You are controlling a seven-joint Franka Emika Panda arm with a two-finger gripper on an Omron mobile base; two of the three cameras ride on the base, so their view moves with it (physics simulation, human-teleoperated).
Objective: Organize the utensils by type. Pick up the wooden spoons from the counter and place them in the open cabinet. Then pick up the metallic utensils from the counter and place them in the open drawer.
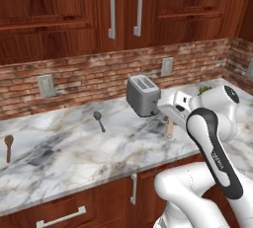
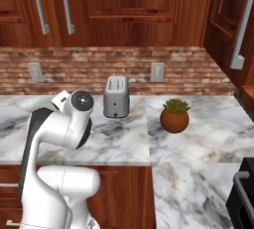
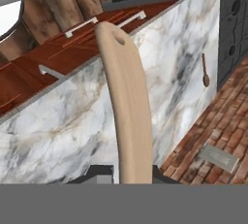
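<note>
A: How much of the tan spoon (image 3: 127, 111) shows?
B: In the hand view just its handle; the bowl end is cut off below. From the left base, the arm hides most of it.
A: The dark spoon (image 1: 8, 146)?
B: Too small to tell detail.

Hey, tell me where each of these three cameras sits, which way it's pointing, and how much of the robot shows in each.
Left base view: behind the arm on its left, looking over the marble counter with toaster, metal spoon and dark wooden spoon; white arm at lower right.
Right base view: behind on its right, facing toaster and potted plant; arm at lower left.
Hand view: on the hand, looking along the held pale wooden spoon at the counter.
Shared: both base views show counter and toaster.
</note>
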